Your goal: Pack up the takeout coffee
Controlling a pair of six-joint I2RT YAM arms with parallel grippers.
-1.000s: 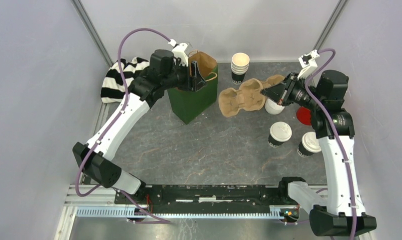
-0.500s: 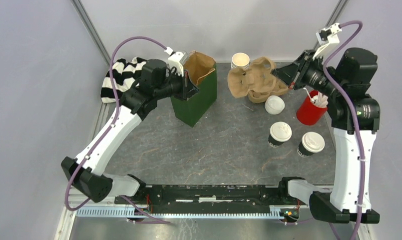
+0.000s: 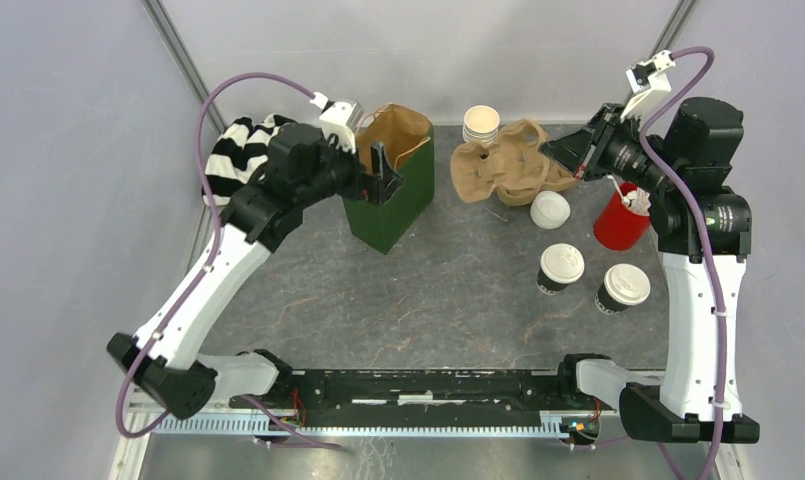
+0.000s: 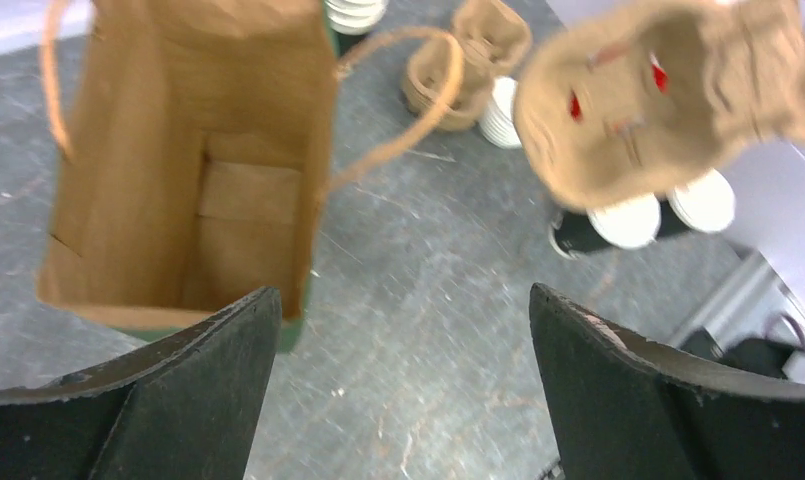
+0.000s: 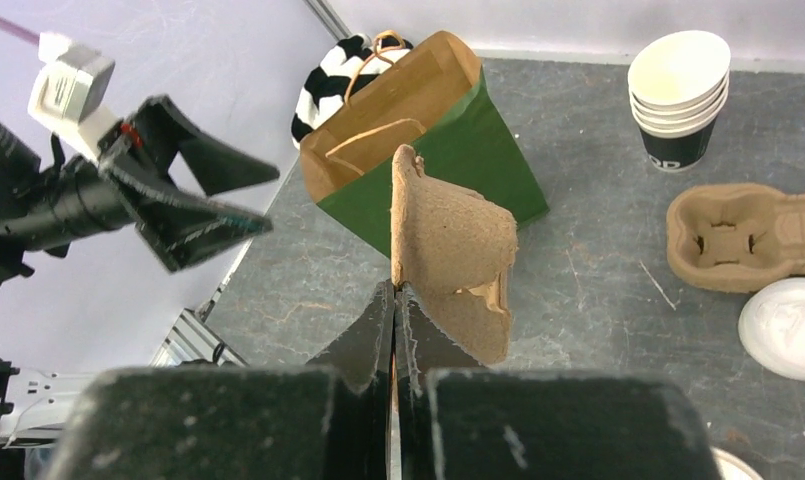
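Observation:
Two takeout coffee cups, dark with white lids, stand at the right (image 3: 560,268) (image 3: 621,288); the left wrist view shows both lids (image 4: 628,220) too. My right gripper (image 3: 558,157) (image 5: 395,290) is shut on the edge of a brown pulp cup carrier (image 3: 500,165) (image 5: 448,235), holding it tilted in the air right of the bag. The green paper bag (image 3: 393,195) (image 4: 178,180) stands open. My left gripper (image 3: 386,178) (image 4: 403,292) hangs open by the bag, holding nothing.
A second pulp carrier (image 5: 748,235) lies on the table beneath the held one. Near it are a loose white lid (image 3: 550,210), a stack of empty cups (image 3: 481,125) and a red cup of stirrers (image 3: 618,222). A striped cloth (image 3: 233,155) lies at the back left.
My right gripper lifted the carrier off the table and now holds it higher. The left gripper shut at the bag's rim, then opened wide and shifted a little.

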